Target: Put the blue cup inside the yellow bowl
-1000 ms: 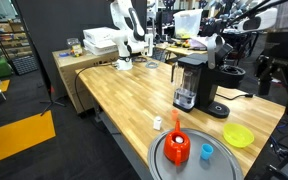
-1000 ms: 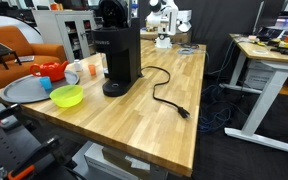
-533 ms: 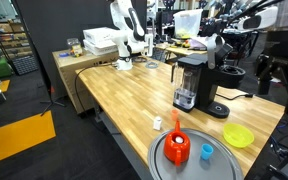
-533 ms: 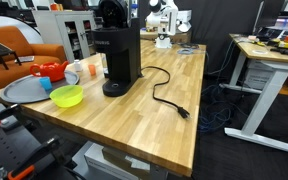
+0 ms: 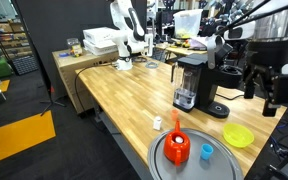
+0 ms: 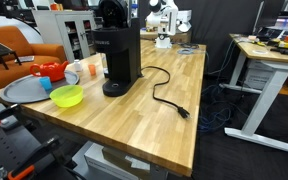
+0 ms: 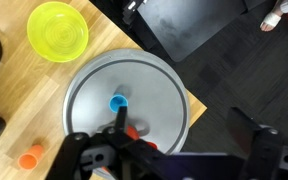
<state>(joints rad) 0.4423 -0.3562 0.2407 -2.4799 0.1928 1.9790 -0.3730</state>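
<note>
The end effector (image 5: 267,90) hangs high off to one side of the grey tray (image 7: 89,85), fingers spread wide and empty. The blue cup (image 7: 118,102) stands near the tray's middle. The orange-red vessel (image 5: 178,148) beside it is mostly hidden in the wrist view. The yellow bowl (image 5: 239,136) sits just outside the tray's rim, near the desk (image 5: 124,95) edge. The tray's near rim is cut off in an exterior view.

blue cup (image 5: 206,152): open above | orange-red vessel (image 5: 178,148): stands just beside it on grey tray (image 5: 224,166) | cup to yellow bowl (image 5: 239,136): mostly tray (image 5: 134,95) between | coffee machine (image 5: 191,80): near bowl
</note>
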